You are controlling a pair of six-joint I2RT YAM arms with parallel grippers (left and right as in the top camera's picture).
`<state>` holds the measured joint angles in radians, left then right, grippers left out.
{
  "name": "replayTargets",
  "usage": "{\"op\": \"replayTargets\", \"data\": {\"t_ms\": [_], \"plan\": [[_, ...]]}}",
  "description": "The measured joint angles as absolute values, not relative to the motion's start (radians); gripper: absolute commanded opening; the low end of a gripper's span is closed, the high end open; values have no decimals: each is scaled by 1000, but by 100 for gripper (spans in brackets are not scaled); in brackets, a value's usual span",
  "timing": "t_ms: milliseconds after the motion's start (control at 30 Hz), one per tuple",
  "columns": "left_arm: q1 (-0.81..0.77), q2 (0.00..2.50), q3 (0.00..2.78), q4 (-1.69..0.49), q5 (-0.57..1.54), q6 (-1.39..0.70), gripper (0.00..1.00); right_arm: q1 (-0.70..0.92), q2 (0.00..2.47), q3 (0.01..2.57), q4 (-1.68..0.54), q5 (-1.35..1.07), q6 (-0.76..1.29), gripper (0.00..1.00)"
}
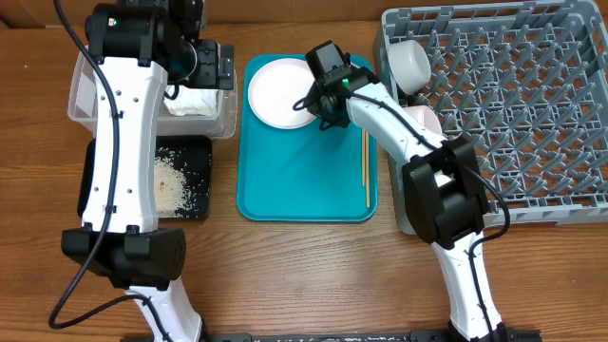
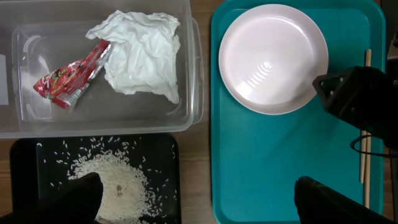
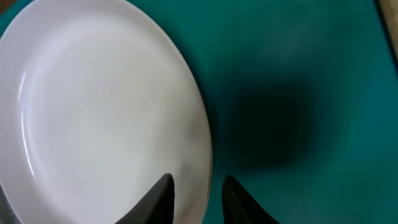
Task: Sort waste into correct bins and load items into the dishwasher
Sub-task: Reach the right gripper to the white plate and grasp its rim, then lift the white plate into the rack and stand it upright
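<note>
The large white plate (image 1: 278, 90) lies at the back of the teal tray (image 1: 304, 180). My right gripper (image 3: 199, 190) is closing on the plate's right rim (image 3: 93, 106), one finger over the plate and one outside it. The chopsticks (image 1: 366, 169) lie along the tray's right side. My left gripper (image 2: 199, 205) is wide open and empty, over the right side of the clear tub. The clear tub (image 2: 193, 74) holds the napkin (image 2: 146, 56) and the red wrapper (image 2: 71, 78). Rice (image 2: 115, 180) lies on the black tray.
The grey dish rack (image 1: 532, 114) stands at the right, with a white bowl (image 1: 408, 62) at its back-left corner and another white dish (image 1: 425, 119) below it. The right arm crosses the teal tray's right part, close to the chopsticks.
</note>
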<state>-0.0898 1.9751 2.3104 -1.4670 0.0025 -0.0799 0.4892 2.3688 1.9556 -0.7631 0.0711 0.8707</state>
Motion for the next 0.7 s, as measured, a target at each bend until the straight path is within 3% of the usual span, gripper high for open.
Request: {"op": "replayTargets", "data": {"t_ms": [200, 333, 700], "plan": [[-90, 1975, 2310, -1467, 2, -80, 100, 498, 2398, 1946, -749, 78, 902, 27], [-90, 1975, 2310, -1467, 2, -80, 100, 499, 2407, 1946, -739, 74, 914, 4], [-90, 1975, 2310, -1467, 2, -80, 100, 482, 2406, 1984, -834, 52, 880, 4]]}}
